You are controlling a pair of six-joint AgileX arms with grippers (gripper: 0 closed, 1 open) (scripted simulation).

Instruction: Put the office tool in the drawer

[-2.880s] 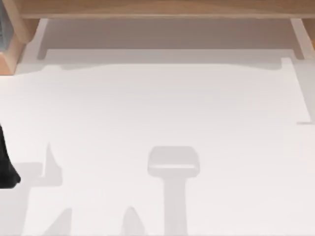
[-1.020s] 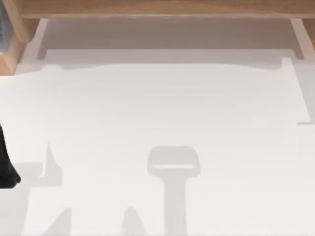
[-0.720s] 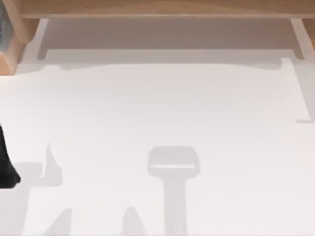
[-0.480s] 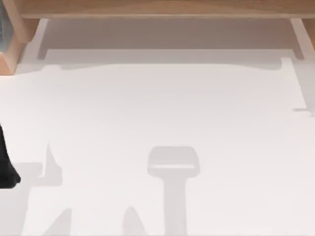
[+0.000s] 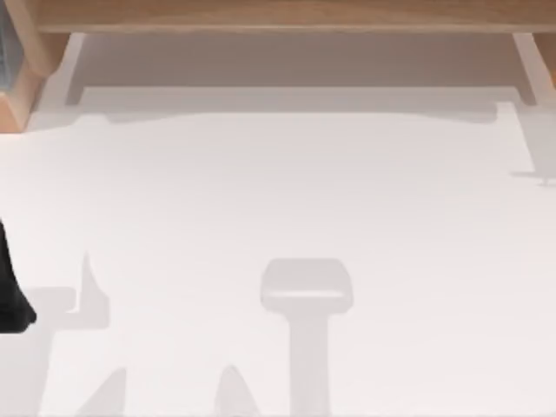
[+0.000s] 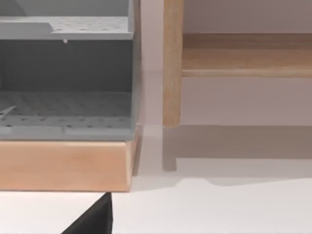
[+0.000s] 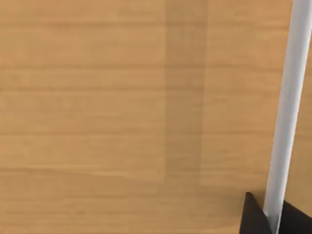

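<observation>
While at drawer handle [image 7: 285, 112], right pincer [image 7: 272, 220]

matt white table [image 5: 278, 200], smooth light wood frame [image 5: 278, 13], grey perforated shelf [image 6: 63, 109]

A white table [image 5: 278, 200] runs up to a light wooden frame [image 5: 287, 16] along its far edge, where a grey perforated shelf unit [image 6: 66, 73] stands on a wooden base [image 6: 63, 165] at the table's left.
</observation>
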